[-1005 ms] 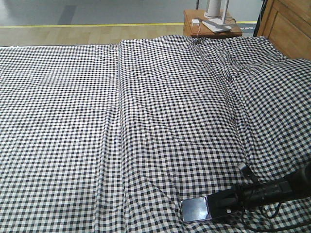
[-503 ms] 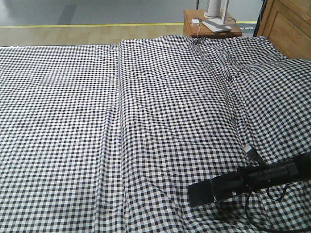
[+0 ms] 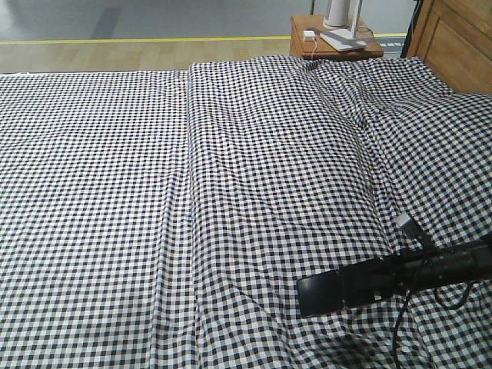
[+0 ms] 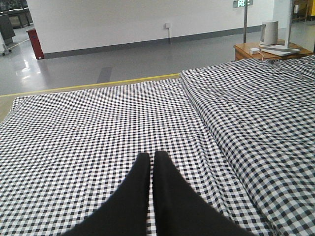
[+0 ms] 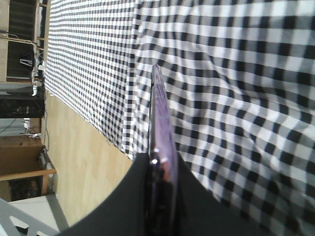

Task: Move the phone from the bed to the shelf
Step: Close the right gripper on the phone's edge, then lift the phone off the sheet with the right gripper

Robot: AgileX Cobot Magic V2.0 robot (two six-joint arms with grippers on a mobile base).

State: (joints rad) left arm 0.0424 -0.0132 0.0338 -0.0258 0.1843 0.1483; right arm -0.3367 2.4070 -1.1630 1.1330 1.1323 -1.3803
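My right gripper (image 3: 344,288) is clamped on one end of the phone (image 3: 317,294). Most of the black slab sticks out ahead of the jaws, and I judge it held well clear of the bed (image 3: 115,192) below, since a shadow lies on the checked sheet under the gripper.

The main danger is the hold itself. The slab is thin and glossy and is pinched only at its end, so a quick swing or a sudden stop could make it pivot or slide out between the jaws. A loose cable (image 3: 400,330) hangs below the wrist, behind the gripper, and it could drag on the sheet's folds and jolt the arm. The shelf is off past the bed and the floor, so the carry looks long, with more time for a slip.

The right wrist view shows the phone (image 5: 160,118) edge-on, its purplish rim squeezed in the gripper (image 5: 160,164), with the bed's edge and bare floor (image 5: 83,162) off to one side. That squeeze is hidden in the front view, which alone shows the overhang and the shadow. The left wrist view shows neither. There my left gripper (image 4: 149,164) has its jaws together on nothing, over the sheet, with the bedside table (image 4: 266,49) far ahead.
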